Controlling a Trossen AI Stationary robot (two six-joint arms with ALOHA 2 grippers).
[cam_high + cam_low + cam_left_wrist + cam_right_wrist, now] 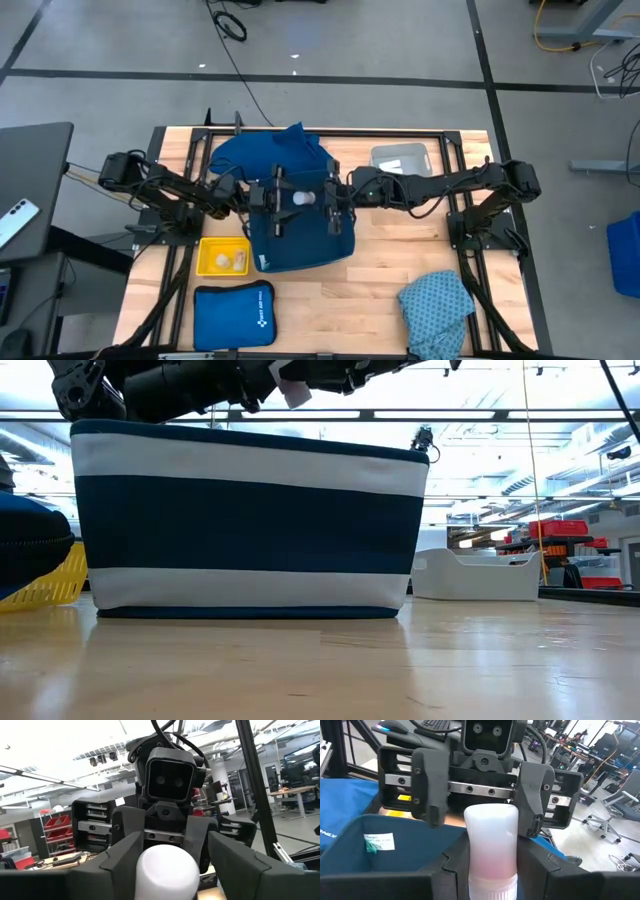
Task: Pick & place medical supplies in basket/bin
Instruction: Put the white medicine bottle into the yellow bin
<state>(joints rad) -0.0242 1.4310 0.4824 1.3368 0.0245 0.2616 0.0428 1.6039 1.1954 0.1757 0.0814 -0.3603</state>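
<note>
- The right gripper (328, 198) holds one white bottle (303, 199) tight between its fingers.
- The bottle hangs in the air over the open blue basket (300, 245), in the middle of the table.
- The bottle lies flat. Its long side runs from one gripper to the other.
- The left gripper (278, 198) faces the right one, nose to nose. Its jaws are wide and stand around the free end of the bottle, and I see a gap on at least one side.
- Both grippers are right at the bottle, so I think only the right one must let go for the bottle to drop into the basket.
- I count one bottle in the air, one dark-blue cloth (260, 155) behind the basket, and one teal cloth (437, 300) at the front right.
- There is one yellow tray (210, 262) with two small things inside, plus one clear bin (380, 157) and one blue pouch (232, 312).
</note>
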